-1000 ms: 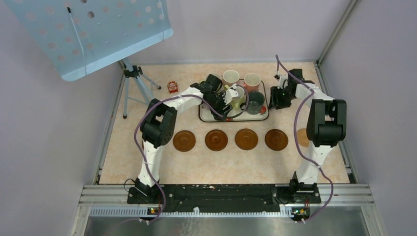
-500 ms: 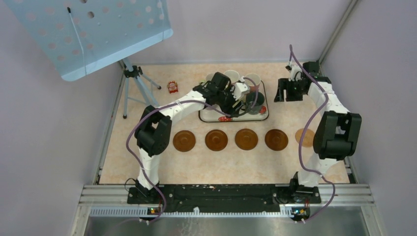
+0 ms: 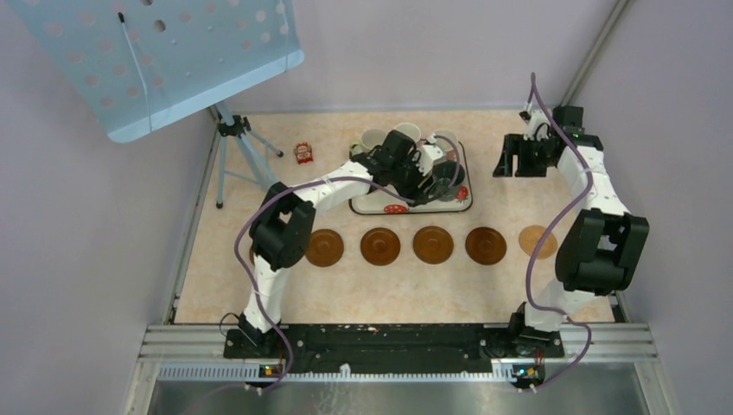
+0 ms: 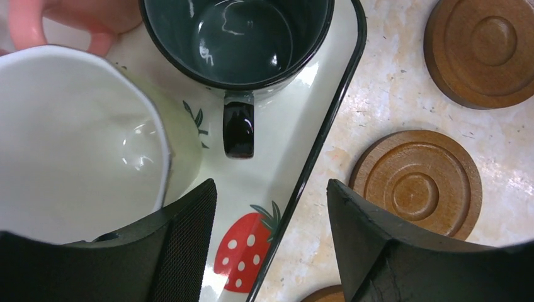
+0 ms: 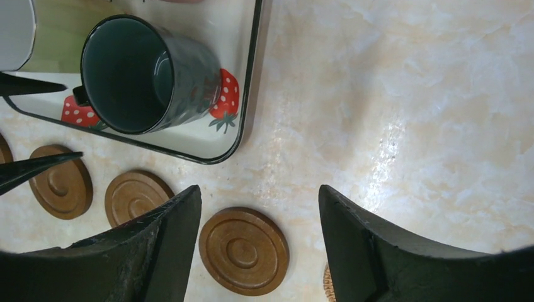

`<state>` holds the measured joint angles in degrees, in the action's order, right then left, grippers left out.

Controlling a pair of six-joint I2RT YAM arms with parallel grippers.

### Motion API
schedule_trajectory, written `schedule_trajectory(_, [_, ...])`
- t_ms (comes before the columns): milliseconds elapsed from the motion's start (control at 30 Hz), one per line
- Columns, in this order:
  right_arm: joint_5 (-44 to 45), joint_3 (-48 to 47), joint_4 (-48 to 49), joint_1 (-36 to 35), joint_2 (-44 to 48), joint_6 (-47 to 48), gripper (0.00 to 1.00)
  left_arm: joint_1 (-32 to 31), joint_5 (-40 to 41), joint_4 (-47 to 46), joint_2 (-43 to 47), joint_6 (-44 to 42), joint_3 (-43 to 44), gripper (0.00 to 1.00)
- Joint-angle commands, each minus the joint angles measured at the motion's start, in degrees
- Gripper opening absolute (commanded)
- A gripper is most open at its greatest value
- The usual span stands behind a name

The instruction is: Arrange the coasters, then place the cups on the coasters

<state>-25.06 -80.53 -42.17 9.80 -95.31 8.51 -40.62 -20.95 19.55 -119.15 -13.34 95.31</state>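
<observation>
- Top view: the left gripper (image 3: 425, 175) is hovering over the strawberry-print tray (image 3: 406, 208) and hiding part of the cups (image 3: 373, 138) standing on it. The right gripper (image 3: 516, 161) is hanging to the right of the tray. Six coasters (image 3: 433, 245) are lying in a nearer row, with the tan coaster (image 3: 538, 240) rightmost. A tripod (image 3: 235, 147), a blue perforated board (image 3: 164, 60) and a red packet (image 3: 303, 153) are sitting far left.
- Left wrist: the jaws are standing apart, grasping nothing. A light green cup (image 4: 82, 138) is crowding the left finger (image 4: 182, 251), and the dark cup (image 4: 239, 38) is sitting beyond it on the tray.
- Right wrist: the jaws are standing released, with a coaster showing on the table between them. The dark cup is occupying the tray's corner.
</observation>
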Motion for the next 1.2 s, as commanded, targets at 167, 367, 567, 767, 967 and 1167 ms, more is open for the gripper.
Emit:
schedule_trajectory(167, [-1.6,0.7,-2.6,0.1,4.2,1.1,0.68,-2.3,0.1,-3.2,-5.1,-0.2,7.0,0.72])
schedule_trajectory(367, [-1.8,0.8,-3.6,0.1,4.8,1.7,0.68,-5.2,-2.4,-3.2,-5.2,-0.3,7.5,0.68])
schedule_trajectory(567, [-2.5,1.0,-4.4,0.1,4.8,1.7,0.68,-7.1,-3.2,-3.4,-5.0,0.5,8.5,0.71])
schedule_trajectory(767, [-5.7,-0.3,-4.5,0.1,4.7,7.3,0.68,-6.2,-2.7,-0.7,-2.4,1.7,8.5,0.77])
schedule_trajectory(967, [-10.9,-3.8,-7.5,0.0,2.1,13.6,0.67,-2.6,-8.4,-2.7,7.0,-0.3,-0.3,0.85])
schedule_trajectory(1167, [-15.9,-2.8,-12.5,-3.4,5.4,33.0,0.66,6.1,-18.5,-1.7,12.5,5.8,-4.8,0.86])
